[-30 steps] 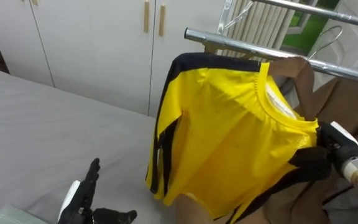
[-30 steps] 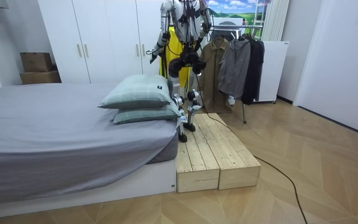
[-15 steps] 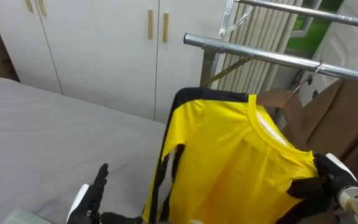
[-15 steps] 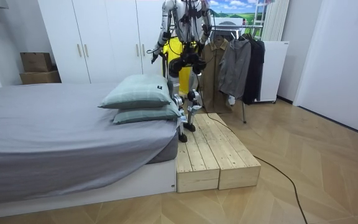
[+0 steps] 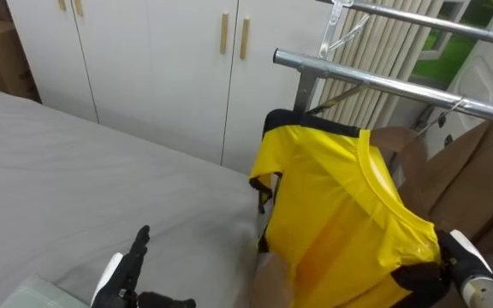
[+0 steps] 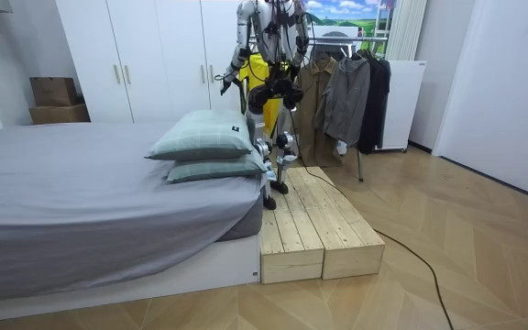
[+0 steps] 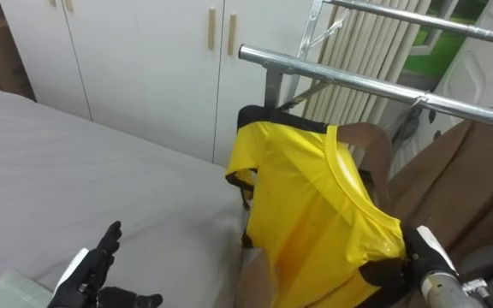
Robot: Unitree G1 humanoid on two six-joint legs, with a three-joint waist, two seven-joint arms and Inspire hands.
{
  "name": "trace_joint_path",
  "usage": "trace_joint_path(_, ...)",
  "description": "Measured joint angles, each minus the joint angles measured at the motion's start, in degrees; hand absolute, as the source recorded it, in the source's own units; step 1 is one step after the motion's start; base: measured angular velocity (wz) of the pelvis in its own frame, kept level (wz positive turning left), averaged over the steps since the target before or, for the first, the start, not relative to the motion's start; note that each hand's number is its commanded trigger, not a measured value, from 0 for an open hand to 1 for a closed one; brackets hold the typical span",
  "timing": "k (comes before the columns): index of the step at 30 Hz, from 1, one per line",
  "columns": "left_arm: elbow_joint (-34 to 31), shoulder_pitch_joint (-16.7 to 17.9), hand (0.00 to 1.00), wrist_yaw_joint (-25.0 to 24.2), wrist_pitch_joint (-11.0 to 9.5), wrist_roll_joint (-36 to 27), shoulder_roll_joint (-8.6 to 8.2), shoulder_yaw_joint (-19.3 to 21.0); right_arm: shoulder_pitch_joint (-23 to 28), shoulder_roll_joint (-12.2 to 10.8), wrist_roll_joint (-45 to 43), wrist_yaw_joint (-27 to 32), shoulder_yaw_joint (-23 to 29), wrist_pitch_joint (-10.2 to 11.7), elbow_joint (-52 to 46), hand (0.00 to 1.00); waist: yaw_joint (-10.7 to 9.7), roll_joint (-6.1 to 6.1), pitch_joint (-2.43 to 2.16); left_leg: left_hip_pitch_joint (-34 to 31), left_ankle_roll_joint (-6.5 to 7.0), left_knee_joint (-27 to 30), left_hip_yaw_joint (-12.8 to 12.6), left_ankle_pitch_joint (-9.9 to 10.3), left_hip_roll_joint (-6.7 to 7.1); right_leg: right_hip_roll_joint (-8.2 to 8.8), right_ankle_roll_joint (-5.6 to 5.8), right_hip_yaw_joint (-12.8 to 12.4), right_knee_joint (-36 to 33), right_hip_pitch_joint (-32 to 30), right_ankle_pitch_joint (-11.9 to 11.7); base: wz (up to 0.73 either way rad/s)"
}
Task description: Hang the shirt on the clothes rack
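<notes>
A yellow shirt [image 5: 341,214] with black trim hangs in the air just below the metal rail [image 5: 375,83] of a clothes rack. Its collar points up to the right, and a thin hanger hook [image 5: 450,109] shows by the rail. My right hand [image 5: 426,278] is at the lower right, shut on the shirt's shoulder. My left hand [image 5: 128,272] hovers open over the grey bed [image 5: 75,171] at the lower left, holding nothing. In the room view I stand on a wooden platform [image 6: 305,229] between bed and rack, with the yellow shirt [image 6: 258,68] before my chest.
A brown coat [image 5: 478,171] hangs on the rail right of the shirt, with more dark garments [image 6: 351,96] along the rack. White wardrobe doors [image 5: 169,60] stand behind the bed. Two pillows [image 6: 204,147] lie at the bed's end near me.
The view has shifted. The shirt has turned more edge-on and sits lower against the rail, and my right hand has sunk with it. My left hand has barely moved.
</notes>
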State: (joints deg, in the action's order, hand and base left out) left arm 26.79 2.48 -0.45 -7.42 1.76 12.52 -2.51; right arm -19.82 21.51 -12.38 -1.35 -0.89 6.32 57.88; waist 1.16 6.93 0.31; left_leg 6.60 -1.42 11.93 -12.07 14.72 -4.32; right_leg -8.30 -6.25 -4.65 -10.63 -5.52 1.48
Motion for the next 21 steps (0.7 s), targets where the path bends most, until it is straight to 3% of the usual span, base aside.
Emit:
trace_joint_path(2,0.0,0.0,0.00,0.0,-0.1,0.0,0.00,0.0,0.3,-0.2,0.0,0.9,0.0,0.3,0.0,1.00,-0.1,0.02,-0.02,0.1,0.00,-0.2,0.0,0.0,-0.02,0.00,-0.51,0.1,0.0,0.0,-0.3,0.00)
trace_joint_path(9,0.0,-0.2,0.00,0.0,-0.4,0.0,-0.01,0.0,1.1,-0.9,-1.2,3.5,0.0,1.7,0.1,1.00,-0.1,-0.02,0.08,0.9,0.00,-0.8,-0.1,0.0,-0.10,-0.12,-0.59,0.1,0.7,0.8,-0.3,0.00)
trace_joint_path(21,0.2,-0.1,0.00,0.0,-0.4,0.0,0.03,-0.4,1.2,-0.9,-1.8,4.4,-0.2,1.8,0.1,1.00,0.6,-0.30,0.27,0.9,0.00,-1.2,0.0,0.0,-0.13,-0.21,-0.58,0.1,0.9,0.7,-0.3,0.00)
